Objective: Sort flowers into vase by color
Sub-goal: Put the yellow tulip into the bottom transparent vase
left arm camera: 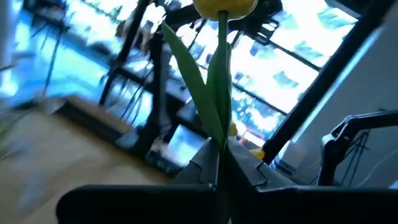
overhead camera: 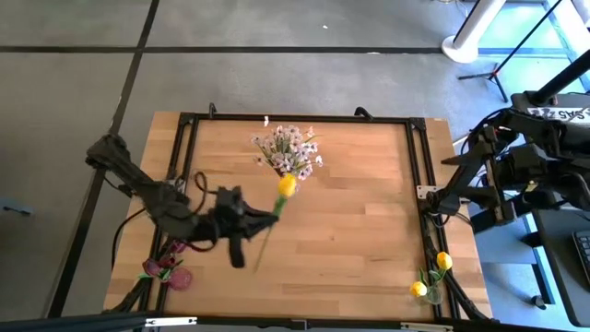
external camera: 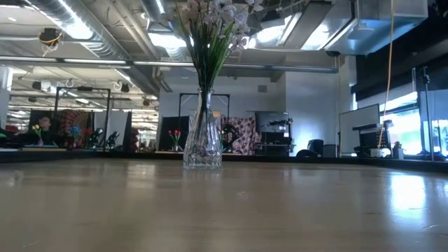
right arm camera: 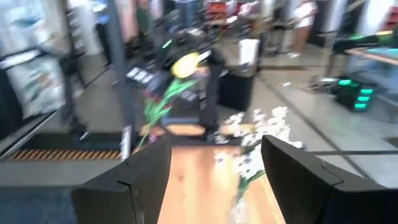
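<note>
My left gripper [overhead camera: 273, 215] is over the table's left middle, shut on a yellow tulip [overhead camera: 287, 184] with a green stem. Its bud [left arm camera: 224, 6] points toward the far edge, close to the white-pink blossom sprays [overhead camera: 290, 150]. Those sprays stand with their stems in a clear glass vase [external camera: 203, 143] on the far middle of the table. Dark red tulips [overhead camera: 166, 269] sit at the near left corner and two yellow tulips [overhead camera: 431, 277] at the near right corner. My right gripper [right arm camera: 214, 180] is open at the table's right edge, facing the sprays [right arm camera: 255, 140]. My left gripper pinches the yellow tulip's stem [left arm camera: 221, 134] between its two fingers, in its upper half, just below a long leaf [left arm camera: 189, 68]. The fingers come level from the table's left and lie across the stem. The tulip is lifted clear, and its free stem end [overhead camera: 259, 260] trails toward the near edge.
A black frame [overhead camera: 417, 157] runs round the wooden table top. The right arm [overhead camera: 489, 171] and its stand sit beyond the right edge. Bare wood [overhead camera: 359, 221] lies between the glass vase and the near right corner.
</note>
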Robot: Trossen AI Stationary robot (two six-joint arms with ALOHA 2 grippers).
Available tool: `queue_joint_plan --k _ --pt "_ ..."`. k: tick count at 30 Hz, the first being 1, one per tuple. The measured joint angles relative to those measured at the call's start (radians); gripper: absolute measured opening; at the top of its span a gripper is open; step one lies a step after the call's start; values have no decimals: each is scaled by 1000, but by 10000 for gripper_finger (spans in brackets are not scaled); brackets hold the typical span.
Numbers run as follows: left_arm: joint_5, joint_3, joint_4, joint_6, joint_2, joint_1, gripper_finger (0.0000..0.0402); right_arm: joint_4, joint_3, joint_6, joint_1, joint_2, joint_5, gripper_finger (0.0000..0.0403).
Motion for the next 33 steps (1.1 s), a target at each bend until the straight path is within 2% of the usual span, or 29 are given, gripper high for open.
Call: queue_joint_plan --k 2,4,7,10,16,21,24,26,30,33 --pt "46 0 121 71 60 28 3 48 -13 2 -37 8 36 248" --pt "113 0 257 123 120 63 3 95 -30 1 -81 17 22 248" --pt "218 0 451 199 211 112 3 168 -73 0 -154 35 -68 248" --pt "295 9 556 232 282 154 3 252 -125 -4 -250 70 -169 248" --pt "373 155 521 294 395 207 3 550 -211 -143 -467 149 -409 248" --pt "399 241 459 341 432 215 3 753 -222 -277 -631 216 -662 248" --pt "375 247 461 367 431 201 3 847 -221 -315 -691 233 -748 248" --pt "355 247 463 385 431 192 3 883 -221 -336 -719 245 -768 245" --pt "314 247 468 389 432 175 4 926 -221 -347 -772 264 -847 211" --pt "297 247 467 390 432 169 14 944 -221 -347 -793 274 -906 158"
